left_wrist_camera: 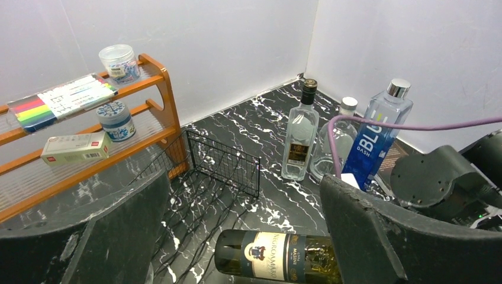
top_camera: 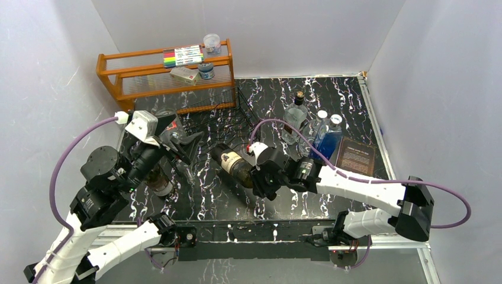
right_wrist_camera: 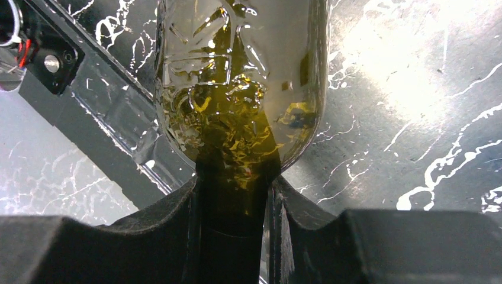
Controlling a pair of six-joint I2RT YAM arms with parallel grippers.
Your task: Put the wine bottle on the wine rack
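The wine bottle (top_camera: 232, 163) is dark green with a cream label and is held on its side above the black marble table, base toward the left. My right gripper (top_camera: 264, 178) is shut on its neck; the right wrist view shows the neck pinched between both fingers (right_wrist_camera: 177, 225), with the shoulder (right_wrist_camera: 237, 89) beyond them. In the left wrist view the bottle (left_wrist_camera: 278, 255) lies low between my left gripper's (left_wrist_camera: 237, 234) wide-open fingers, which touch nothing. The wine rack (top_camera: 224, 112) of black wire sits behind the bottle, its upright grid end (left_wrist_camera: 224, 161) at the far side.
An orange wooden shelf (top_camera: 169, 74) with markers, jars and a box stands at the back left. A clear bottle (top_camera: 295, 121), another clear one (top_camera: 318, 125) and a blue bottle (top_camera: 327, 141) stand at the right, beside a dark card (top_camera: 356, 157). White walls close in all around.
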